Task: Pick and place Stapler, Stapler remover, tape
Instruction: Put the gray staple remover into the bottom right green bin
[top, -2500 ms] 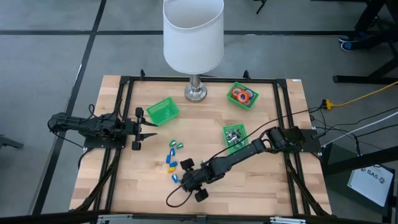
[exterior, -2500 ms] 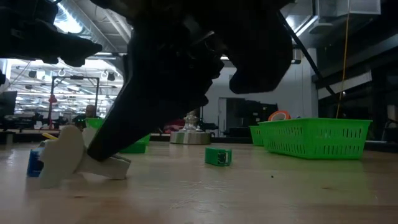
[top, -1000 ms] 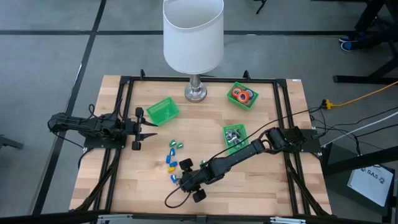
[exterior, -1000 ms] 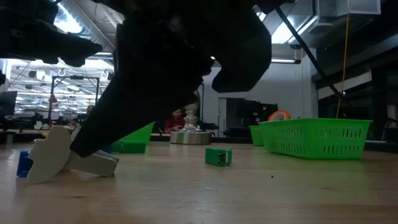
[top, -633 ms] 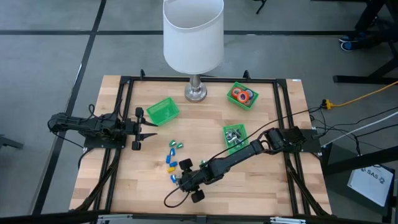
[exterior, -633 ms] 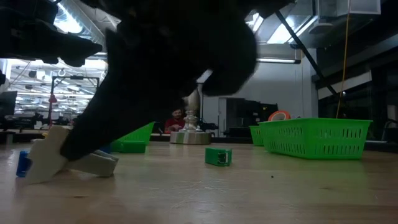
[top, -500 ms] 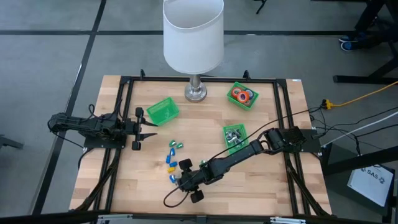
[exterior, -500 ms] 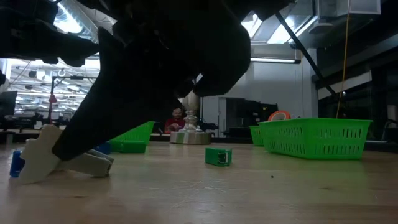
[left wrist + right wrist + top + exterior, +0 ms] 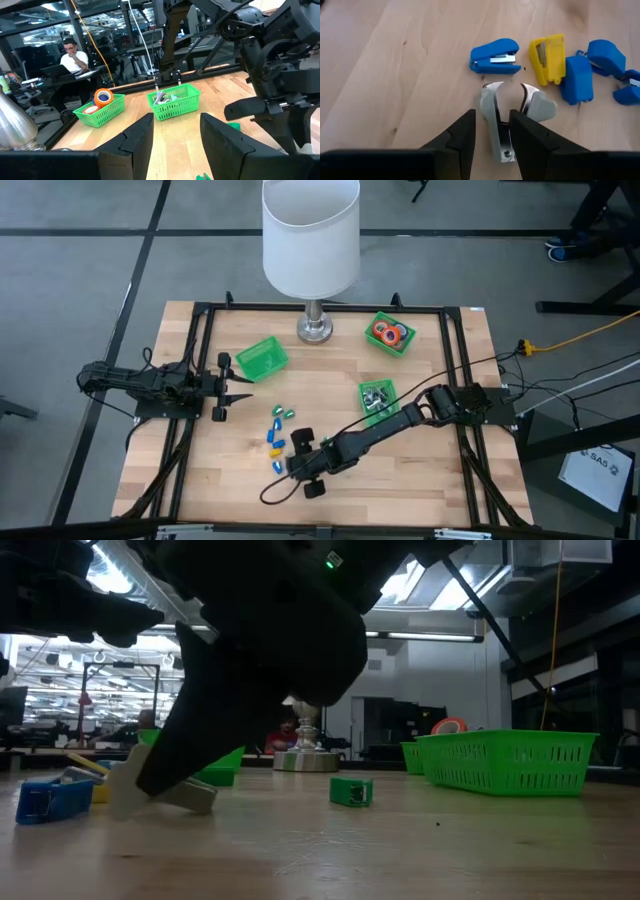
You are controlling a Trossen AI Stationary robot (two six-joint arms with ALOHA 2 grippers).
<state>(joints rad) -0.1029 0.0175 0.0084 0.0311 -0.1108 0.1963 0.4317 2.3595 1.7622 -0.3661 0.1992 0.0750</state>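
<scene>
The silvery-grey claw-shaped staple remover (image 9: 506,120) lies on the wooden table (image 9: 440,470) between the right gripper (image 9: 492,131) fingers, which are part-open, beside small blue and yellow staplers (image 9: 495,55). Red and orange tape rolls (image 9: 389,333) fill one green mesh bin (image 9: 404,346); another (image 9: 377,401) holds silvery removers; a third (image 9: 261,359) appears empty. The left gripper (image 9: 243,387) hovers part-open, holding nothing.

The high camera looks straight down on the whole wooden surface (image 9: 330,390) and both arms. The low camera sits at surface height, facing level into the room — a dark arm looms close. The left wrist camera looks across the surface toward two green bins (image 9: 174,101), shared with the low view. The right wrist camera hangs close above small blue staplers (image 9: 494,54) — seen tiny from overhead.
</scene>
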